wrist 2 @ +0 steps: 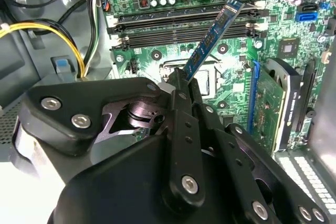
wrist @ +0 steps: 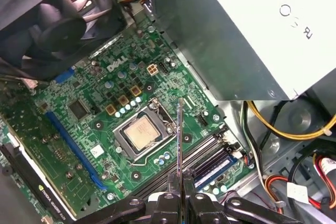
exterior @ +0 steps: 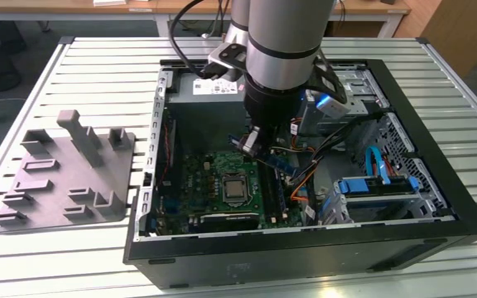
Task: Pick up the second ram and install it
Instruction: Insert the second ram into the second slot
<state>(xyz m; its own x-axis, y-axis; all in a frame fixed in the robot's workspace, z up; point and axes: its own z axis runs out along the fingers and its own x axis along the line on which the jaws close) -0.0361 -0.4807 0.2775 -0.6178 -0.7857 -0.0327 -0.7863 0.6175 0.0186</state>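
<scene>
Inside the open computer case [exterior: 437,205] my gripper [exterior: 253,146] is shut on the second ram [exterior: 277,162], a slim blue-green stick. It hangs tilted above the green motherboard [exterior: 201,180], clear of the board. In the second wrist view the ram [wrist 2: 212,38] juts slantwise from my gripper [wrist 2: 181,81], its far end over the long black memory slots [wrist 2: 184,22]. In the first wrist view the ram [wrist: 179,135] shows edge-on, rising from my gripper [wrist: 179,196] beside the slots [wrist: 202,156] and near the processor socket [wrist: 142,132]. One slot [wrist: 216,167] seems to hold a stick with a blue label.
A grey moulded block [exterior: 64,180] with slots and posts lies on the slatted table at the exterior view's left. Inside the case are the power supply [wrist: 236,24], a fan [wrist: 58,19], yellow cables [wrist 2: 68,40] and blue drive brackets [exterior: 371,186].
</scene>
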